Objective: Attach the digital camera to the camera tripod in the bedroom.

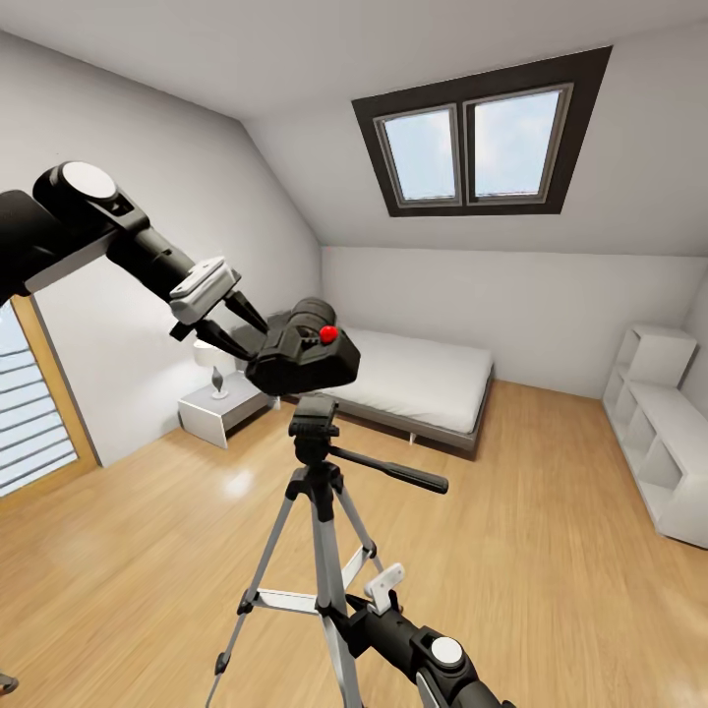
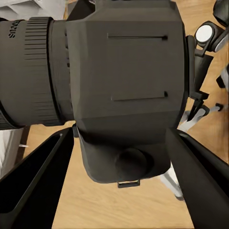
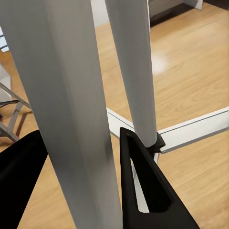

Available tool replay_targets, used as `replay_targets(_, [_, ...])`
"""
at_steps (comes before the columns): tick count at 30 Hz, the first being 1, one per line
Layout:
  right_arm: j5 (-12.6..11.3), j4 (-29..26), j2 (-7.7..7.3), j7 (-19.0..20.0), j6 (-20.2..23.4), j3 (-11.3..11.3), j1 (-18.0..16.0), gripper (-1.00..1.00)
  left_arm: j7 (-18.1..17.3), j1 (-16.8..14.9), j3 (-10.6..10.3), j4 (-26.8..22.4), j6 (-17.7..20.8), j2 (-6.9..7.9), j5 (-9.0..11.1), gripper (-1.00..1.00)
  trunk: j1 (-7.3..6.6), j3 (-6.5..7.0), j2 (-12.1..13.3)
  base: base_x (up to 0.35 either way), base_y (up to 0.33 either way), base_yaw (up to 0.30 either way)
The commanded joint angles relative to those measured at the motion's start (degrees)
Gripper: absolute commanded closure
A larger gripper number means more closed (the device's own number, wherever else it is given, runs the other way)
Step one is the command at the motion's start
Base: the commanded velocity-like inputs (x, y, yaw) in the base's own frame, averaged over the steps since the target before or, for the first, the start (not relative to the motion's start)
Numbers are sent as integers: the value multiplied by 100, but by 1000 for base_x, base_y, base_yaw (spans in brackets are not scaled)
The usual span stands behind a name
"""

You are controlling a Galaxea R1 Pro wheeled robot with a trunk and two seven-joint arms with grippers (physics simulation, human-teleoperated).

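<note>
- The left gripper clamps the digital camera between its 2 fingers, just above the black head of the camera tripod.
- The right gripper is closed around a silver tripod leg.
- The bed stands behind.

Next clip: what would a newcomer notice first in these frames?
First, the black digital camera with its red button, held in the left gripper just above the head of the camera tripod at centre. Next, the right gripper low down, its fingers either side of a silver tripod leg. Behind, a dark-framed skylight sits in the sloped ceiling above the bed.
</note>
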Motion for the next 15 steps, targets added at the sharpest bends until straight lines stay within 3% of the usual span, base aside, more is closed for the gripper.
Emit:
replay_targets(1, [-48,-9,1,26,39,-1,-3,100,-6,-47,-129,-6,48,4,154,100,2,-2,-6,0,0,0])
replay_targets(6, [-48,-9,0,27,39,-4,-4,100,-11,-341,-880,3,-131,-27,800,100,2,-2,-6,0,0,0])
replay_targets(10, [-48,-13,-1,26,39,-1,-3,100,-12,-574,-1456,53,-243,-162,1239,100,2,-2,-6,0,0,0])
replay_targets(15, [-48,-13,-1,26,39,2,-3,100,-13,-722,-1756,136,-303,-276,1473,100,2,-2,-6,0,0,0])
